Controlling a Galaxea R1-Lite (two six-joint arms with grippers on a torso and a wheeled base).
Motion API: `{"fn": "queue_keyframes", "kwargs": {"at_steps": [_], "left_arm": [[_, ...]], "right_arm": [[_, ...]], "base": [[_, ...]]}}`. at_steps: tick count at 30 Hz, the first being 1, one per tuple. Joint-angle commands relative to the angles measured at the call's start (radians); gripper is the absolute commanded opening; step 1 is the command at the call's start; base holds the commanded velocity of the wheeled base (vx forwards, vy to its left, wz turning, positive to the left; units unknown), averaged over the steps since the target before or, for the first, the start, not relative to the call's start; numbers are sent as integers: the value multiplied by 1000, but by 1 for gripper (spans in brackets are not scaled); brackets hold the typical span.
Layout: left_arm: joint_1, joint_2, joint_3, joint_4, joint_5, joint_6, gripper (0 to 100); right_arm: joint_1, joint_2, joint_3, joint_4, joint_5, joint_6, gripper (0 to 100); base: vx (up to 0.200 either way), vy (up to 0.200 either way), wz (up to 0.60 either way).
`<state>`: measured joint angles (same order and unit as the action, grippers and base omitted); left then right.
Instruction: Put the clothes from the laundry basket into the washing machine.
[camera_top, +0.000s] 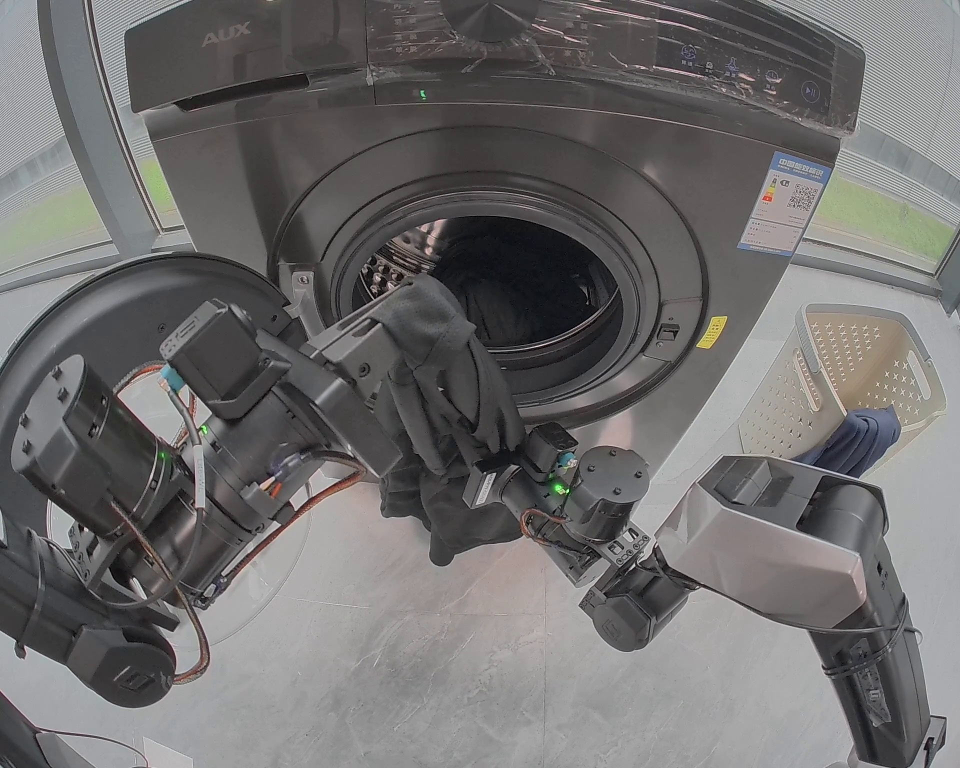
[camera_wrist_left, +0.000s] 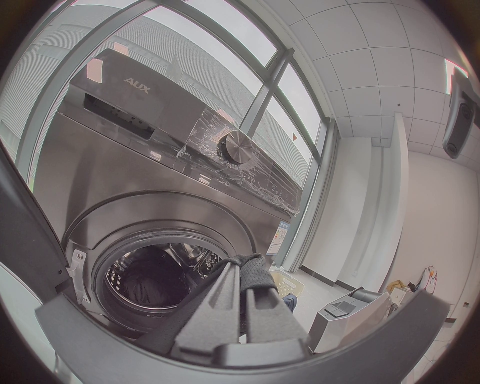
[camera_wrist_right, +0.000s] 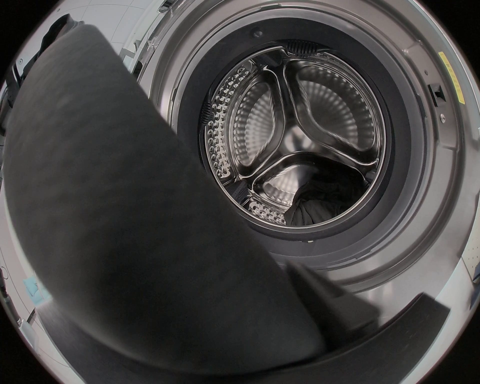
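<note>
The washing machine (camera_top: 520, 160) is a dark grey front-loader standing at the far side, its round door (camera_top: 120, 310) swung open to the left. Dark clothes (camera_top: 525, 290) lie low in its steel drum. A dark grey garment (camera_top: 450, 400) hangs limp just in front of the opening's lower left, pinched by the left gripper (camera_wrist_left: 242, 277). On the floor to the right stands the cream, perforated laundry basket (camera_top: 850, 360), tilted, with a blue garment (camera_top: 860, 440) drooping over its near rim.

Black left arm (camera_top: 200, 470), orange cables (camera_top: 300, 510)

Logo (camera_top: 224, 38) on washing machine (camera_top: 250, 170), energy label (camera_top: 785, 203)
</note>
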<state>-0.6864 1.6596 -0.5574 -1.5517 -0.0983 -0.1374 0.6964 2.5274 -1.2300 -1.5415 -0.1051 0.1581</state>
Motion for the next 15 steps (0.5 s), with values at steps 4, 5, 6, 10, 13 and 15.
{"fn": "queue_keyframes", "kwargs": {"at_steps": [4, 5, 6, 10, 13, 15], "left_arm": [[21, 9, -4, -1, 2, -4, 0], [28, 11, -4, -1, 2, -4, 0], [31, 11, -4, -1, 3, -4, 0], [88, 25, -4, 1, 0, -4, 0], [130, 48, 4, 1, 0, -2, 0], [166, 77, 11, 1, 0, 10, 0]], "right_arm": [[-21, -42, 24, -2, -4, 6, 0], [-28, -55, 33, -2, -4, 6, 0], [-29, -58, 37, -2, -4, 6, 0], [-69, -142, 72, -2, -5, 14, 0], [-87, -193, 95, -2, -7, 18, 0], [-92, -226, 122, -2, -7, 20, 0]], "base": [[0, 0, 0], [0, 0, 0], [0, 0, 0], [0, 0, 0], [0, 0, 0], [0, 0, 0]]}}
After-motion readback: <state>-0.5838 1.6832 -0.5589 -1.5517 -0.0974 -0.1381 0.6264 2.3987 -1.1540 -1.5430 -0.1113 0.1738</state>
